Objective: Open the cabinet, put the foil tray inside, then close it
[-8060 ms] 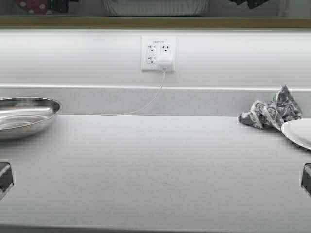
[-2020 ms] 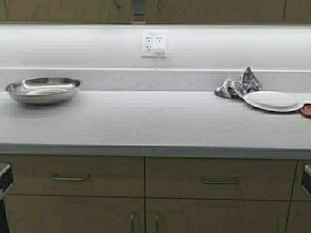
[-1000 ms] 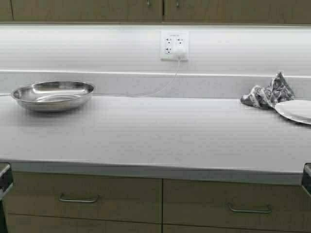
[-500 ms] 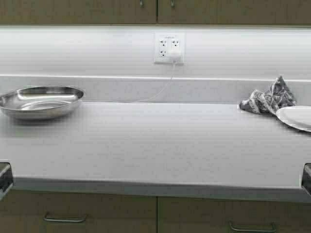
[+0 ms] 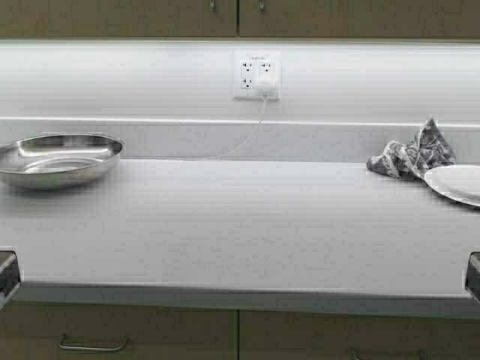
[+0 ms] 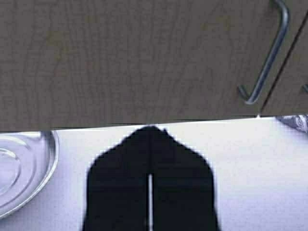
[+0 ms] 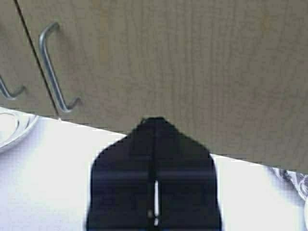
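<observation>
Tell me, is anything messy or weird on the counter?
Only the patterned cloth looks untidy: it lies crumpled in a heap against the back wall, beside the white plate. The steel bowl sits upright, the cabinet doors are closed, and nothing looks spilled or broken.

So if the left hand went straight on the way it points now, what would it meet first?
Probably the cabinet: the shut left hand points at the flat face of its left door, clear of the handle. Depth is unclear, but nothing shows in between.
</observation>
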Motion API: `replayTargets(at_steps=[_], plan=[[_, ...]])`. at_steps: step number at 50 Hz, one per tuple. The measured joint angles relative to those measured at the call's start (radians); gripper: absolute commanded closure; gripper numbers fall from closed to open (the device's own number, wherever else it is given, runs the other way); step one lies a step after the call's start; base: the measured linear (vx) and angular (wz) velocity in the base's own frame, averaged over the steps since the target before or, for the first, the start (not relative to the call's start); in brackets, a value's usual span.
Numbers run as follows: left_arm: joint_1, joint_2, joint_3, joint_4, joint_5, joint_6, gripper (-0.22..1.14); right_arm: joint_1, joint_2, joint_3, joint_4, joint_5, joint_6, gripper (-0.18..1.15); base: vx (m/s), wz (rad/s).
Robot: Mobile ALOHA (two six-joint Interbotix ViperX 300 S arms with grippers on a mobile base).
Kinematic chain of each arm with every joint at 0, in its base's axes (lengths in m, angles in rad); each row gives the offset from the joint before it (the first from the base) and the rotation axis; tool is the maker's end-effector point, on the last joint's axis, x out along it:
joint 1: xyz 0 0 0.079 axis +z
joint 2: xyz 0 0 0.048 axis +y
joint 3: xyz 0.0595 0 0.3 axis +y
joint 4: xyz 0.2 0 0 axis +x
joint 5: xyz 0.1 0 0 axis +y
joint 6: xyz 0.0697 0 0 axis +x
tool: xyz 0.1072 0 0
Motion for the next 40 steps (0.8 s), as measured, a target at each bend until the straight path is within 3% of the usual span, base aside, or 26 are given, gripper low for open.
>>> replayTargets(at_steps=[40], plan=[[0.002,0.018,0.014,0.002,-0.002,0.005,0.87,0.000,-0.021,0.034,0.000,0.014,0.002,0.90,0.00,0.00]])
